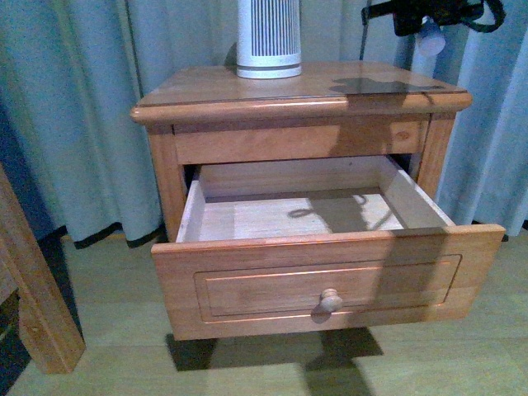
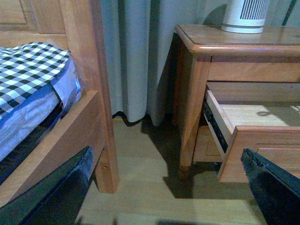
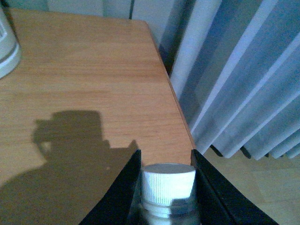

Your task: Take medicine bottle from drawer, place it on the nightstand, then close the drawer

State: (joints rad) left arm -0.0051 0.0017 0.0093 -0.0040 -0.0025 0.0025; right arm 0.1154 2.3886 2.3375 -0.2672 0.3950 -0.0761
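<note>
Front view puts the medicine bottle [image 1: 431,37] at the upper right of the frame, held above the nightstand [image 1: 206,87] by the right hand [image 3: 166,158], closed on its sides near the ribbed cap; it looks light, stiff, likely slippery plastic, best held there, and the left hand [image 2: 164,187] stands wide.

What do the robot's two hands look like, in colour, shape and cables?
Both are black. The left hand has two broad, flat fingers with a dull, slightly grainy surface. The right hand has smooth fingers that taper towards the tips. In the front view it is a dark blocky mass with a black cable loop beside it. No markings show.
</note>
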